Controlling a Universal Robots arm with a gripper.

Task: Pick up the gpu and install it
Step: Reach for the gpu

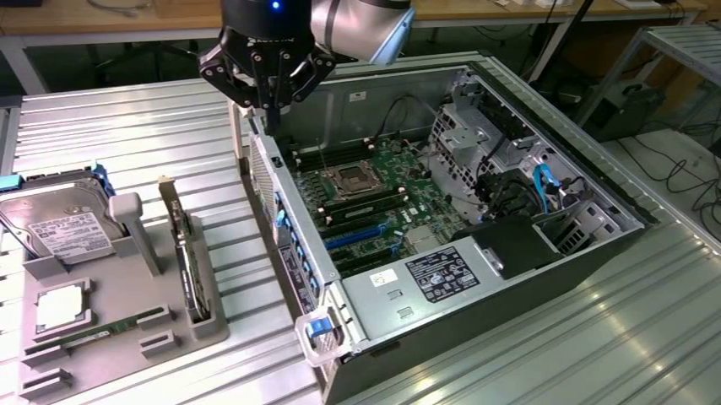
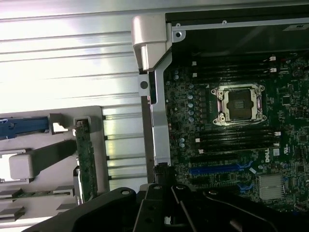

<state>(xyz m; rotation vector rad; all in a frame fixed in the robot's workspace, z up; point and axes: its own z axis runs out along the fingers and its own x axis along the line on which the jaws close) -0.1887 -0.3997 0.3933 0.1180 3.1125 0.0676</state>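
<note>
Scene: An open computer case (image 1: pixel 507 337) lies on its side on a ribbed metal table (image 1: pixel 135 126). It takes up the centre and right of the exterior view. A grey holder tray (image 1: pixel 113 321) sits at the lower left.

Gripper: At the top centre of the exterior view, the gripper (image 1: pixel 270 108) hangs above the upper left rim of the case. Its fingers are drawn together to a narrow point, and as far as this angle lets one judge, nothing is between them.

Gpu: The gpu (image 1: pixel 196 278) stands on edge in a slot along the tray's right side, at the lower left of the exterior view. It is a thin green card with its metal bracket end toward the top of the frame. It is well apart from the gripper and nothing touches it.

Tray neighbours: A silver hard drive (image 1: pixel 62 224) with a white label leans at the tray's upper left. A long narrow RAM stick (image 1: pixel 101 331) lies near its lower edge.

Motherboard: The motherboard (image 1: pixel 383 202) is exposed inside the case, with the processor socket (image 1: pixel 349 180) near its middle. The blue expansion slots (image 1: pixel 358 236) below the socket are bare, and no card is seated in them.

Done so far: Nothing of the task shows as completed. The card is in its holder, not lifted.

Left to do: Both the pick-up and the seating of the card in the case are not yet done.
</note>
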